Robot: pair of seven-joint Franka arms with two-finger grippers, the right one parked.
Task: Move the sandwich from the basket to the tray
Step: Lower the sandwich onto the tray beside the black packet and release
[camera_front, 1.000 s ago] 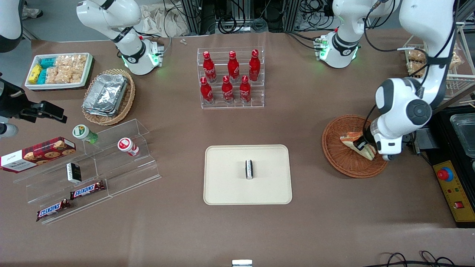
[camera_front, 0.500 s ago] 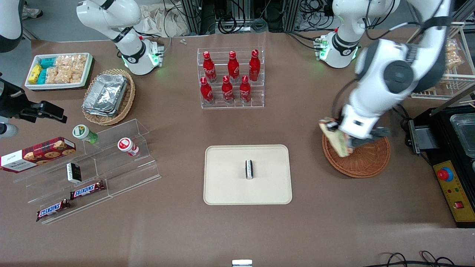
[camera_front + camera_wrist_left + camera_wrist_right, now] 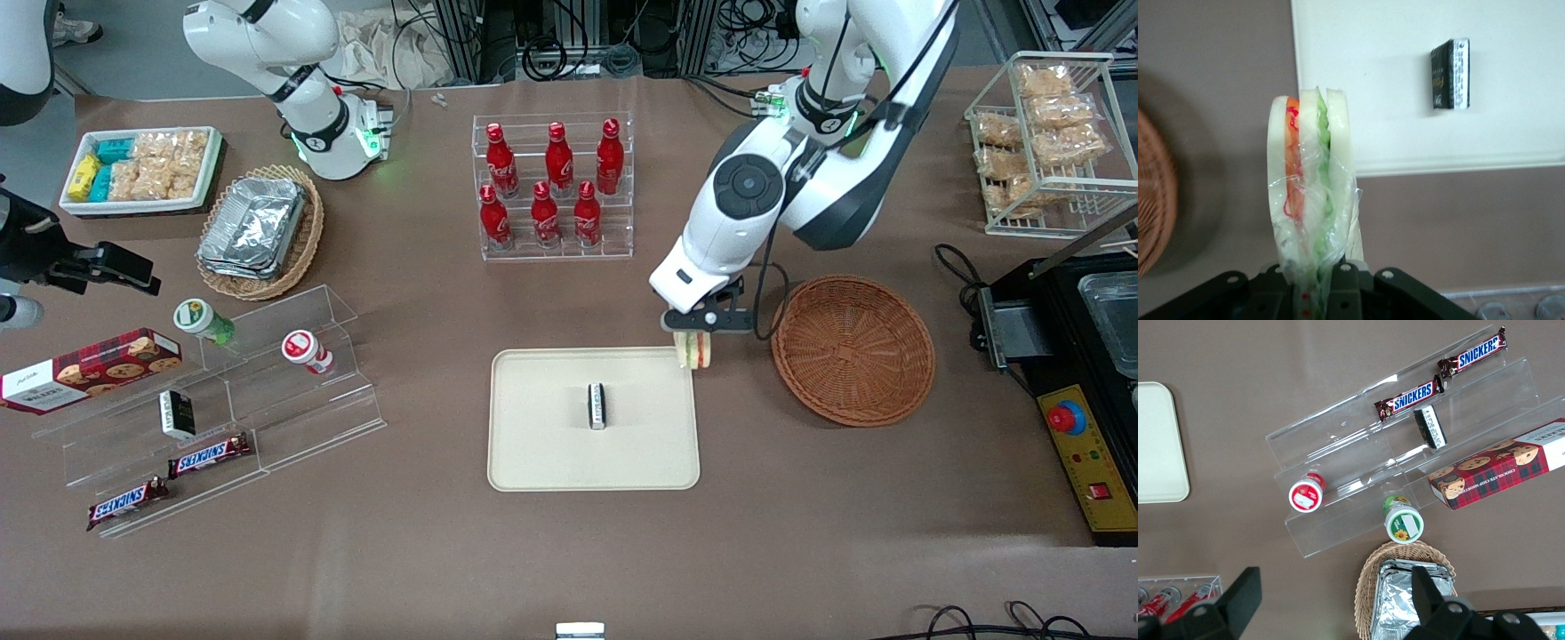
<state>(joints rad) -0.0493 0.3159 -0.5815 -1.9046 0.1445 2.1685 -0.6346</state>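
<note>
The clear-wrapped sandwich (image 3: 695, 349) (image 3: 1313, 180) hangs in the air with my gripper (image 3: 698, 331) (image 3: 1317, 277) shut on its narrow end. White bread, orange and green filling show through the wrap. It hovers over the corner of the cream tray (image 3: 551, 453) (image 3: 1365, 67) that lies nearest the basket. The reddish-brown wicker basket (image 3: 853, 348) (image 3: 1151, 200) sits beside the tray, toward the working arm's end, with nothing in it.
A small dark packet (image 3: 597, 405) (image 3: 1449, 73) stands near the tray's middle. A clear rack of red bottles (image 3: 553, 187) stands farther from the front camera than the tray. Acrylic snack shelves (image 3: 222, 400) and a foil-filled tan basket (image 3: 258, 231) lie toward the parked arm's end.
The gripper lifted the sandwich out of the basket and carried it sideways to the tray's near corner. The basket now holds nothing.
</note>
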